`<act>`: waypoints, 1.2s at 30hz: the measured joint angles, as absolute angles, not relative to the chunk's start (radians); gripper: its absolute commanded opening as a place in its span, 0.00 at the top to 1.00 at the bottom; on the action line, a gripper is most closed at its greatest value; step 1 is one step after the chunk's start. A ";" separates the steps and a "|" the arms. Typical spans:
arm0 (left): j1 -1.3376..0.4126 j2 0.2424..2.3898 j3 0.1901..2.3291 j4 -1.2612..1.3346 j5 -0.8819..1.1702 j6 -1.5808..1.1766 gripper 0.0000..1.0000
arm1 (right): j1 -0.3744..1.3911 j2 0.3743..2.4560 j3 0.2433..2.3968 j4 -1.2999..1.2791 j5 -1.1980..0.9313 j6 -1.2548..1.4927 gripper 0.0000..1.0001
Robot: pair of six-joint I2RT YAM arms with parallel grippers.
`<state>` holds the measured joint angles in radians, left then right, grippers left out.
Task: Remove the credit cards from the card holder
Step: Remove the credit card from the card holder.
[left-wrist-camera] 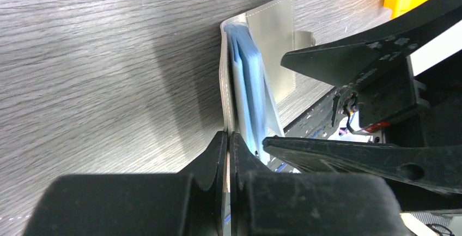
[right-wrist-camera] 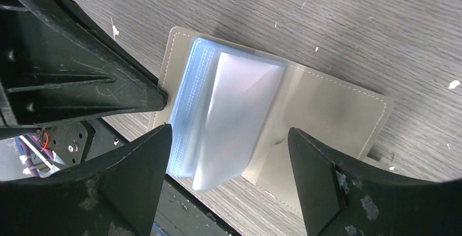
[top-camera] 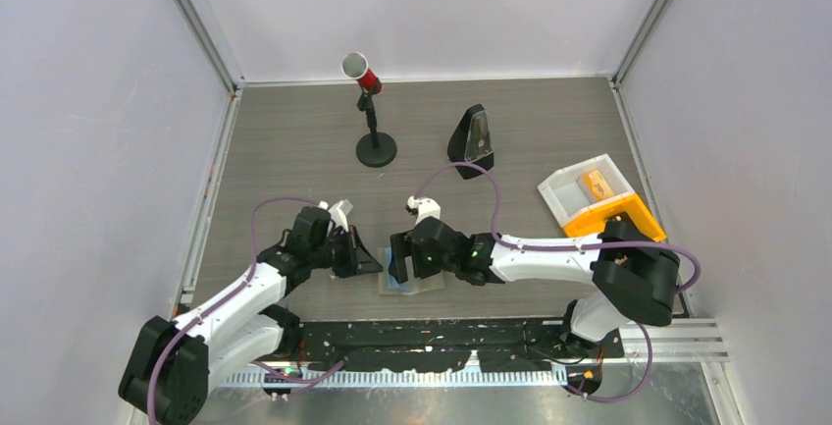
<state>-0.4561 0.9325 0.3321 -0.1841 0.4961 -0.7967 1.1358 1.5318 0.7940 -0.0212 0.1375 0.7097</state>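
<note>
While left jaws pinch its grey cover, likely anchoring it, card holder (top-camera: 413, 285) lies open on counter (top-camera: 285, 140), well nearer the arms than the stand (top-camera: 375, 146); right jaws wide, straddling blue sleeves (right-wrist-camera: 229, 110).

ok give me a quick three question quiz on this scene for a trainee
1. True or false: the right gripper is shut.
2. Which gripper pinches the edge of the card holder? a) left gripper b) right gripper c) neither
3. Fill in: the plastic sleeves inside the card holder are light ____.
Key: 1 false, it stands open over the card holder. 2 a. 3 blue.
</note>
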 measured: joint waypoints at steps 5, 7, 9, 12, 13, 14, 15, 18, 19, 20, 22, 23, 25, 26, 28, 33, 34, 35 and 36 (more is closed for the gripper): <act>-0.456 0.933 0.336 -0.210 0.485 -0.778 1.00 | 1.136 1.505 0.770 -0.023 0.142 0.709 0.17; -0.456 0.936 0.336 -0.216 0.482 -0.776 1.00 | 1.135 1.505 0.758 -0.025 0.143 0.709 0.18; -0.456 0.939 0.336 -0.220 0.480 -0.775 1.00 | 1.135 1.505 0.753 -0.028 0.144 0.709 0.16; -0.456 0.944 0.337 -0.223 0.479 -0.773 1.00 | 1.135 1.505 0.752 -0.030 0.144 0.710 0.13; -0.456 0.944 0.337 -0.223 0.479 -0.773 1.00 | 1.135 1.505 0.752 -0.030 0.144 0.710 0.13; -0.456 0.944 0.337 -0.223 0.479 -0.773 1.00 | 1.135 1.505 0.752 -0.028 0.143 0.710 0.12; -0.456 0.944 0.337 -0.223 0.479 -0.773 1.00 | 1.135 1.505 0.752 -0.023 0.141 0.710 0.12; -0.456 0.943 0.336 -0.224 0.479 -0.774 1.00 | 1.135 1.505 0.752 -0.001 0.128 0.710 0.08; -0.456 0.943 0.337 -0.224 0.479 -0.774 1.00 | 1.135 1.506 0.752 0.006 0.122 0.711 0.08; -0.456 0.942 0.337 -0.224 0.479 -0.774 1.00 | 1.135 1.507 0.752 0.011 0.118 0.711 0.08; -0.456 0.939 0.337 -0.225 0.479 -0.774 1.00 | 1.135 1.516 0.752 0.024 0.111 0.712 0.09; -0.456 0.936 0.337 -0.226 0.480 -0.774 1.00 | 1.135 1.524 0.753 0.029 0.110 0.714 0.09; -0.456 0.933 0.337 -0.226 0.480 -0.775 1.00 | 1.135 1.541 0.753 0.031 0.108 0.715 0.10; -0.456 0.931 0.336 -0.227 0.480 -0.775 1.00 | 1.135 1.552 0.753 0.031 0.106 0.715 0.10; -0.456 0.931 0.337 -0.227 0.480 -0.775 1.00 | 1.135 1.566 0.754 0.031 0.105 0.717 0.10; -0.456 0.927 0.336 -0.229 0.480 -0.778 1.00 | 1.135 1.580 0.763 0.038 0.098 0.723 0.10; -0.456 0.925 0.336 -0.230 0.480 -0.778 1.00 | 1.135 1.580 0.763 0.039 0.097 0.725 0.10; -0.456 0.923 0.336 -0.230 0.480 -0.778 1.00 | 1.135 1.581 0.763 0.039 0.096 0.729 0.09; -0.456 0.922 0.336 -0.230 0.480 -0.778 1.00 | 1.135 1.581 0.763 0.041 0.095 0.731 0.09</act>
<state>-0.4561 0.9218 0.3363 -0.2298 0.4797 -0.7780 1.1355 1.5814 0.7628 0.0406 0.0952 0.7311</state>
